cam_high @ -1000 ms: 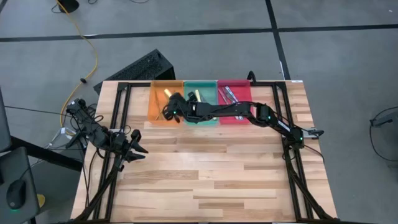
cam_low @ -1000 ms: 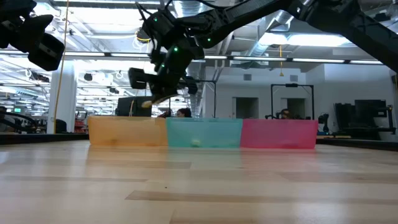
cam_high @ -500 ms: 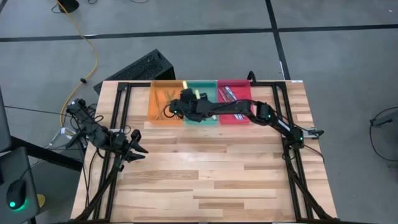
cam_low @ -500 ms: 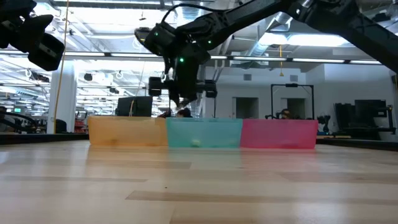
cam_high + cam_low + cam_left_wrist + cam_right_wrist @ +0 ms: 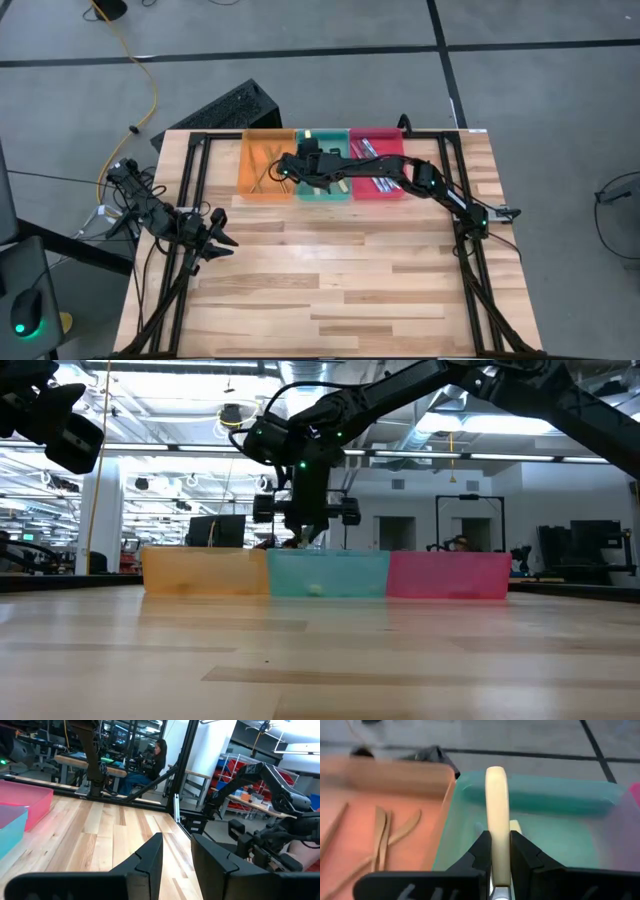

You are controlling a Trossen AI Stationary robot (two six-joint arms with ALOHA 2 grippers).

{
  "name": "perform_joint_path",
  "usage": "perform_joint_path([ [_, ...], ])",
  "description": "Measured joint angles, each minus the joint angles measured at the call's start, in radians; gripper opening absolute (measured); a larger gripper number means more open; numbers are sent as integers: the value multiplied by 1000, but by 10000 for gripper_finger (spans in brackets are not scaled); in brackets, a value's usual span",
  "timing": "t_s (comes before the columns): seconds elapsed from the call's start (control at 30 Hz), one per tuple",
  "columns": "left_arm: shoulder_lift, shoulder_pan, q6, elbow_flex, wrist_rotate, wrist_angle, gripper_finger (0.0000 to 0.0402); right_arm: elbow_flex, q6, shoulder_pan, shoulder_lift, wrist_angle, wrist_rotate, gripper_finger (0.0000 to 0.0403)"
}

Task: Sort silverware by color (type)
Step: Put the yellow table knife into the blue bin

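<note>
Right end effector [image 5: 499, 851]: pinched a pale yellow-handled utensil [image 5: 497, 810], which stuck out ahead between its fingers, above the green tray [image 5: 322, 190].
Left end effector [image 5: 176, 865]: slightly spread, holding nothing, at the bench's [image 5: 330, 270] nine o'clock edge.
Orange tray [image 5: 365, 820]: held bronze-gold utensils [image 5: 382, 837].
Red tray [image 5: 378, 140]: at the green tray's three o'clock.
Room: a seated person [image 5: 150, 762] beyond the bench.

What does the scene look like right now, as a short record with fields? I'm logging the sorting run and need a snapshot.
right gripper: shut on a pale yellow utensil, above the green tray
left gripper: idle, empty, low near the table's left edge
orange tray: holds thin bronze utensils
green tray: another pale yellow piece lies inside
red tray: holds silvery utensils
tray order: orange, green, red along the far edge of the table
</note>
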Motion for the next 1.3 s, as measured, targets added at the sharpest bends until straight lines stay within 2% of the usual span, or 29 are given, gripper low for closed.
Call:
perform_joint_path([
  [0.17,0,0,0,0,0,0,89,0,-318,3,0,18,-40,56],
  [0.33,0,0,0,0,0,0,89,0,-601,2,-29,-51,-166,56],
  [0.43,0,0,0,0,0,0,89,-1,-629,-1,-74,-107,-133,56],
  [0.67,0,0,0,0,0,0,89,0,-758,-34,-253,-160,-127,56],
  [0.77,0,0,0,0,0,0,89,-5,-765,-49,-321,-224,-125,56],
  [0.9,0,0,0,0,-1,0,89,-115,-759,-58,-412,-221,-139,56],
  [1.07,0,0,0,0,-2,0,89,-462,-731,-57,-581,84,-206,56],
  [1.17,0,0,0,0,-3,0,89,-692,-676,-57,-667,354,-266,56],
  [1.3,0,0,0,0,-5,0,89,-937,-669,-59,-707,785,-347,56],
])
